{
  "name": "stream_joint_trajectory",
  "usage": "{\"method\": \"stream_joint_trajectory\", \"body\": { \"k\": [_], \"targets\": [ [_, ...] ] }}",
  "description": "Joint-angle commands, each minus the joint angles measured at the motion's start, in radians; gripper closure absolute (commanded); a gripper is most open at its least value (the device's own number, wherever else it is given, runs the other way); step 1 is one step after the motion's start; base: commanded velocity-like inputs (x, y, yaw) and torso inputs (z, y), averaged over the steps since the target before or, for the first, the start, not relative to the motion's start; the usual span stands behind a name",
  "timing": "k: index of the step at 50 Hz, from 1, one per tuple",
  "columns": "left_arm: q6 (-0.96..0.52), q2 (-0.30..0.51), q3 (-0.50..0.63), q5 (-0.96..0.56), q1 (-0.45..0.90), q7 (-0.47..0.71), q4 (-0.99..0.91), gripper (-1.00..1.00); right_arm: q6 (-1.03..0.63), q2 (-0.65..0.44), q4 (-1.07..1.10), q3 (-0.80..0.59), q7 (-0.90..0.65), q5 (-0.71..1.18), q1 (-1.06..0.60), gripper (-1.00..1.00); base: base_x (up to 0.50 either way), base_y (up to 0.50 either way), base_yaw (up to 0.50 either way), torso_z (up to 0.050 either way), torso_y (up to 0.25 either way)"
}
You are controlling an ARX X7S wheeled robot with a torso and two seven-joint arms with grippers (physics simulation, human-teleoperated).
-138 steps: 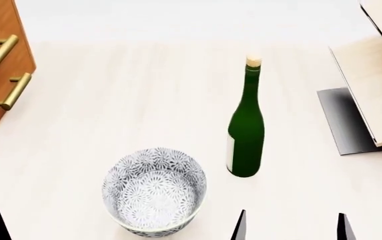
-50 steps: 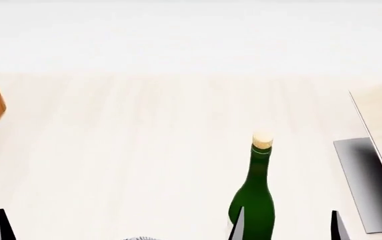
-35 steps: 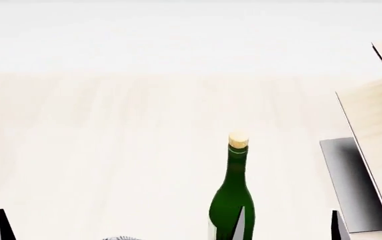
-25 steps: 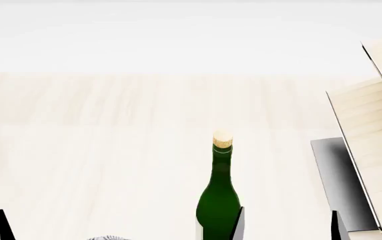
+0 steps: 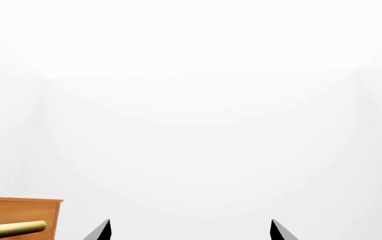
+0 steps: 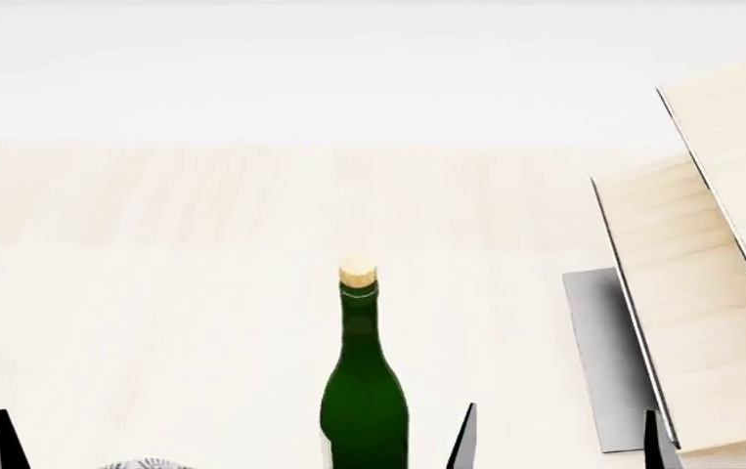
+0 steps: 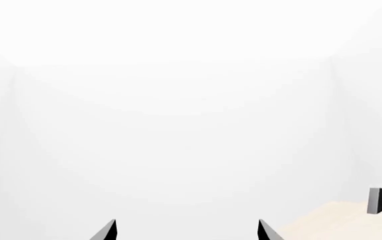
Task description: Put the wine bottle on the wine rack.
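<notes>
Two end effectors show only as dark fingertip points along the bottom edge of the head view, and neither holds anything. The right end effector (image 6: pixel 558 445) has its fingertips well apart, spread empty, with the gap just right of the wine bottle (image 6: pixel 362 391). The left end effector (image 5: pixel 189 231) shows two separated tips in its own wrist view, so it too stands spread; the head view catches only one of its tips, at the lower left corner.

The wine bottle stands upright on the pale table (image 6: pixel 151 293), low in the frame and a little left of centre, cork up. The wine rack (image 6: pixel 685 303) fills the right side of the frame, its slanted boards well apart from the bottle.

My judgement is that the approach step is in hand and no grasp is begun. The next move calls for bringing the left end effector rightward until the bottle's body sits between its fingertips, then closing.

Only the head view shows bottle and rack together. The left wrist view instead shows a reddish cabinet (image 5: pixel 17 217) with a brass handle; the right wrist view shows a pale corner of table and a small dark block I cannot identify.
</notes>
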State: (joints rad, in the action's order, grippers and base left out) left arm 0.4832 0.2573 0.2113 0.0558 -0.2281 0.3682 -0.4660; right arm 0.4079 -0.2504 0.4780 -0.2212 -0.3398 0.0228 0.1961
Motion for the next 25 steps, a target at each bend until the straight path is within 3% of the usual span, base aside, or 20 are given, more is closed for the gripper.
{"method": "stream_joint_trajectory", "body": {
  "k": [1,25],
  "targets": [
    [-0.008,0.005,0.006,0.002,0.001,0.004,-0.007,-1.00,-0.003,-0.005,0.001,-0.004,-0.006,0.001,-0.002,-1.00,0.00,-0.14,0.00,0.000,0.000],
    [0.002,0.014,0.011,-0.001,0.003,0.018,0.001,-1.00,-0.003,-0.014,-0.005,-0.011,-0.019,0.006,-0.007,-1.00,0.00,-0.15,0.00,0.000,0.000]
  ]
}}
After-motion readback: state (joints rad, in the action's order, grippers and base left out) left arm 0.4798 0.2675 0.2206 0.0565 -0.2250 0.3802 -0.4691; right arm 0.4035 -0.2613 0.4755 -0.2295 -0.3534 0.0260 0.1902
